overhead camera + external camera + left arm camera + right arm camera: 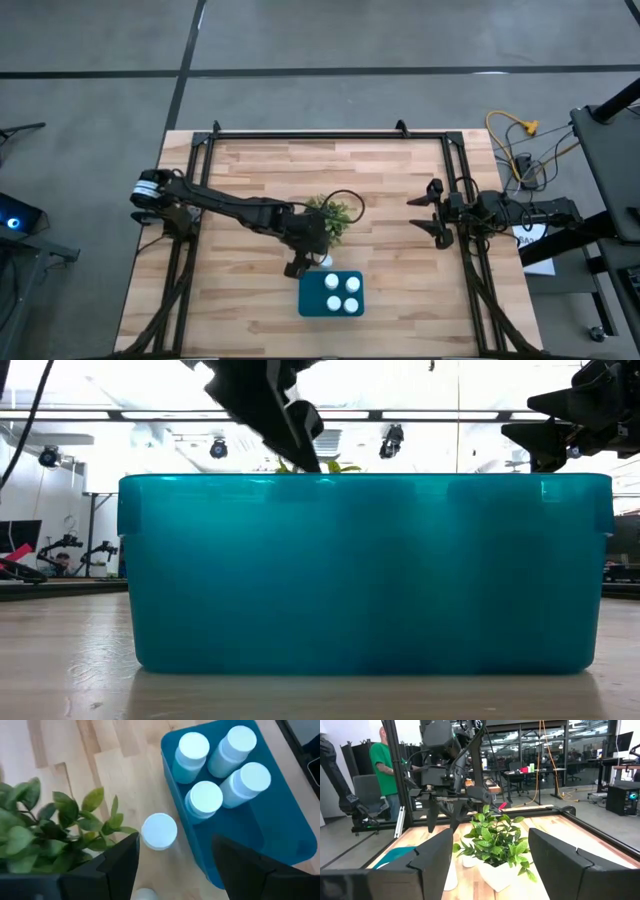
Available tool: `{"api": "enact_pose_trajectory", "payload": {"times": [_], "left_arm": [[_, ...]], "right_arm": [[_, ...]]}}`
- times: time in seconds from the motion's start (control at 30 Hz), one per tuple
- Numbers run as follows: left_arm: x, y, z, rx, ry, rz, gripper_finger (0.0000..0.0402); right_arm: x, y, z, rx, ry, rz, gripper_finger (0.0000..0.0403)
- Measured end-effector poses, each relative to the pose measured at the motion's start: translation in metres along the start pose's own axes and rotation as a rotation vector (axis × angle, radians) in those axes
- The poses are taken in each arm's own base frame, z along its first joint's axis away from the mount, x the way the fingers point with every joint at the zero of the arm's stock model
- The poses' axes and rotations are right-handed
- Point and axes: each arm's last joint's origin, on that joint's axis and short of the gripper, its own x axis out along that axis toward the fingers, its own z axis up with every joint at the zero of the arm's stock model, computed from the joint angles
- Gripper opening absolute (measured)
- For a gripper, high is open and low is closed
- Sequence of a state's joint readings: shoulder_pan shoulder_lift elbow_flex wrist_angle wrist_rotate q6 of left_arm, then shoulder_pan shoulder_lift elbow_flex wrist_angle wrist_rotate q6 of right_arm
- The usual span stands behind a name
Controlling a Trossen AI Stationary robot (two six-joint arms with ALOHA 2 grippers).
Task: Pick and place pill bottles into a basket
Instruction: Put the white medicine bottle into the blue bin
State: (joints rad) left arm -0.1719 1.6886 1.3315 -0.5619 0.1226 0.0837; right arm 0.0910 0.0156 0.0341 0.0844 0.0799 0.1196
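I see four pill bottles (220, 775) standing together in one end of the basket (331, 295), which sits in from the counter's (250, 170) front edge. Two more bottles stand on the counter between the basket and the plant (332, 215) behind it.

A: Basket (331, 295) colour?
B: Teal-blue, solid, no pattern. 4 pill bottles (221, 766) in it, white w/ white caps; 2 more white ones (159, 831) outside.
A: Tabletop (250, 300)?
B: Light wood, plank stripes. Plant (496, 840) green, white pot. Arms black.
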Motion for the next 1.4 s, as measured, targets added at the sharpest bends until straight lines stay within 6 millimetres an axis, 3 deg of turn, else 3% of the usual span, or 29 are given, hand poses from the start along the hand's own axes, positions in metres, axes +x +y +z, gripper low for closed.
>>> {"api": "enact_pose_trajectory", "payload": {"times": [0.2, 0.7, 1.07, 1.4], "left_arm": [[0.002, -0.001, 0.000, 0.002, -0.005, -0.005, 0.0228], [0.040, 0.003, -0.005, -0.032, 0.062, -0.022, 0.0228], [0.042, 0.005, -0.005, -0.034, 0.051, -0.017, 0.0228], [0.056, 0.008, -0.010, -0.040, 0.074, -0.012, 0.0228]], "right_arm": [[0.000, 0.000, 0.000, 0.000, 0.000, 0.001, 0.0251], [0.000, 0.000, 0.000, 0.000, 0.002, 0.002, 0.0250], [0.000, 0.000, 0.000, 0.000, 0.000, 0.001, 0.0243], [0.000, 0.000, 0.000, 0.000, 0.000, 0.001, 0.0248]]}}
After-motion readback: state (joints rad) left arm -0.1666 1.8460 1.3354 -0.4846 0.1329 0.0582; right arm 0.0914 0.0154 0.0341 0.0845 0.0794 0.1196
